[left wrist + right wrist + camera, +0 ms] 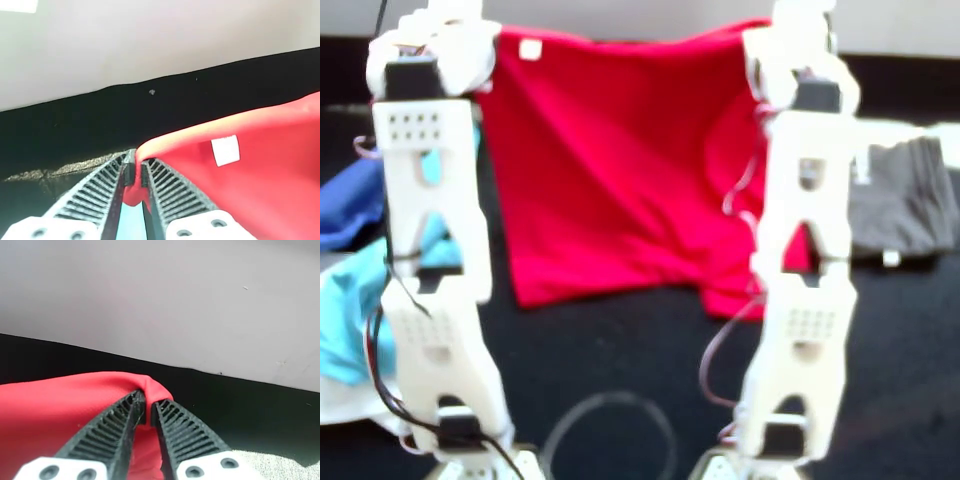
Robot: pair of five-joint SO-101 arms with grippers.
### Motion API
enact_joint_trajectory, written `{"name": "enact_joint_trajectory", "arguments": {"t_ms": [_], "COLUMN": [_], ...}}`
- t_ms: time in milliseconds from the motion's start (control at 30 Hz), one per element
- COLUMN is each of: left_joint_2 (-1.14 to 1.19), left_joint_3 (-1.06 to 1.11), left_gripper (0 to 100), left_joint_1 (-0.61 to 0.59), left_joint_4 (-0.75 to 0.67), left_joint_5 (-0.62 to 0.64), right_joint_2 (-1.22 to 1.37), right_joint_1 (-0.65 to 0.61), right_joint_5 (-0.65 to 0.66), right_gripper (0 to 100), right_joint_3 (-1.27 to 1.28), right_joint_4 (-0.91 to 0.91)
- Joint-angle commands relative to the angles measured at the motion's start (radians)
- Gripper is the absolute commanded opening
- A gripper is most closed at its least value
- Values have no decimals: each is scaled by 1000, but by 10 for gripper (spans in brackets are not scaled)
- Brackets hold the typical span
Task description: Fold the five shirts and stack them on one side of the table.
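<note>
A red shirt hangs from my two grippers above the far middle of the black table, with a white label near its far left corner. My left gripper is shut on that far left corner of the red shirt, next to the label. At the shirt's far right corner my right gripper is shut on the red cloth. Both arms stretch from the near edge to the table's far edge. The arms hide parts of the shirt's sides.
At the left edge lie a blue shirt and a light turquoise one with white cloth beneath. A folded dark grey shirt rests at the right. A pale wall rises behind the far edge. Black tabletop shows at the near middle.
</note>
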Motion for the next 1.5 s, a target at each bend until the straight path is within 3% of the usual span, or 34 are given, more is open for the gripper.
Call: {"name": "enact_joint_trajectory", "arguments": {"t_ms": [0, 267, 533, 767, 933, 1167, 1467], "left_joint_2": [-13, 151, 199, 197, 203, 205, 245], "left_joint_3": [12, 70, 67, 28, -61, -228, -260], "left_gripper": [9, 9, 9, 9, 9, 9, 9], "left_joint_1": [42, 10, 19, 18, 21, -5, -24], "left_joint_4": [-25, 8, 347, 511, 509, 381, 238], "left_joint_5": [2, 0, -3, -3, -3, 3, 3], "right_joint_2": [-4, 116, 177, 160, 168, 269, 292], "right_joint_1": [-2, -2, 22, 99, 94, 21, -61], "right_joint_5": [-3, -3, -3, 2, 0, -3, -83], "right_gripper": [6, 6, 6, 6, 6, 6, 6], "right_joint_3": [-42, 8, -12, -246, -325, -334, -321], "right_joint_4": [-16, 143, 364, 552, 515, 183, 297]}}
